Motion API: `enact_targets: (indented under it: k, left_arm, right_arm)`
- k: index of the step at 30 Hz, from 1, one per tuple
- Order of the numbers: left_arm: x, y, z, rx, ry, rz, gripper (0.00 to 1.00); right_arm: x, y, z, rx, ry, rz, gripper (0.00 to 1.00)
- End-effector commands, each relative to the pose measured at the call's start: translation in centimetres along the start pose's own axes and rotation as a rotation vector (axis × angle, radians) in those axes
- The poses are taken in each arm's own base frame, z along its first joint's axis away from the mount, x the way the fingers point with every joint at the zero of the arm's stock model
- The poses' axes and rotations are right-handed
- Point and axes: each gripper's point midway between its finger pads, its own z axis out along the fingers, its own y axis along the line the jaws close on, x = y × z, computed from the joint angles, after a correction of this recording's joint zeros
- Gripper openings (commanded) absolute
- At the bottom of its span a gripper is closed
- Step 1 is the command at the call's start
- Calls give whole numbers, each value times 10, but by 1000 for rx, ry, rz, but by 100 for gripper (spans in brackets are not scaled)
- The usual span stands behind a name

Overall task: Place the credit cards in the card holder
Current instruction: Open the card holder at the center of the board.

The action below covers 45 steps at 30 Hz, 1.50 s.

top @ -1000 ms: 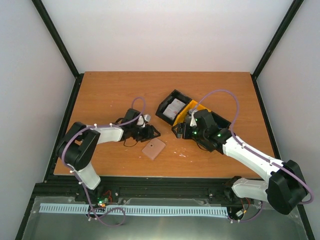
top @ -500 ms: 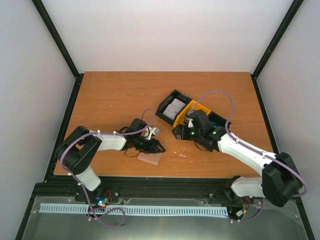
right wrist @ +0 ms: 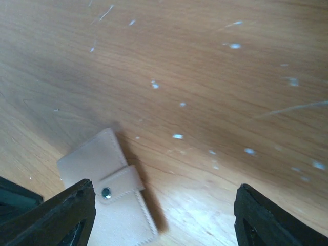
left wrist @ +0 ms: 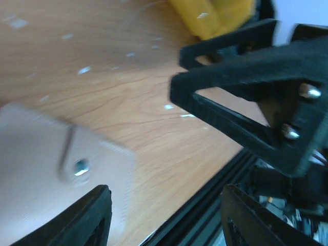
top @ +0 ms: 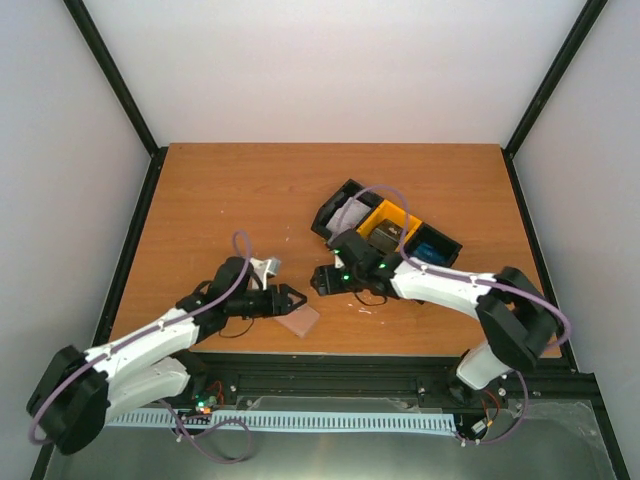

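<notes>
Hovering w/ fingers apart and nothing btwn them, left gripper (left wrist: 165, 205) sits just beside the card holder (left wrist: 51, 174), which lies flat and snapped shut near the table's (top: 200, 200) front edge. Right gripper (right wrist: 164, 205) hangs over bare table behind the same holder, spread wide, empty. Credit cards (top: 347, 213) are well apart from it, in the bins (top: 325, 215) behind. Step in hand, I'd judge: opening the holder. Best way prob.: one arm pins the body flat, the other catches the snap tab (right wrist: 120, 184) & lifts slowly. Don't shove it off the edge.

Left arm (top: 150, 340) and right arm (top: 450, 285) stretch toward each other, both jaws spread, empty
</notes>
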Motion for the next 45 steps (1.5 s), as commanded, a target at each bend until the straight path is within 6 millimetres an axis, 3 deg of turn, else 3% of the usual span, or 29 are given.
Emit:
enact_targets:
  k: [1,8,13,15,20,30,34,45]
  left_arm:
    - [20,60,-15,-250,-66,-248,59]
    - [31,84,-25,-288,-144,-407,58]
    - [37,87,-20,-229,-152,-449,58]
    - [35,80,-17,-178,-155,-444,58]
    - [39,90,-14,-181,-154,-474,56]
    - [36,91,-7,-144,-152,-463,51]
    - [29,85,-7,-97,-176,-429,50]
    - [-5,38,-15,119,-251,-308,50]
  right_arm:
    - [4,28,23,4,19,-82,72]
    - [39,47,52,12,122,-151,55]
    - [61,42,62,49,164,-144,48]
    - [66,43,62,30,168,-112,45]
    - [79,41,64,-17,179,-17,37]
    - [96,31,81,-30,223,97,29]
    - [95,26,81,-60,227,121,29]
    - [91,34,79,-193,238,188,29]
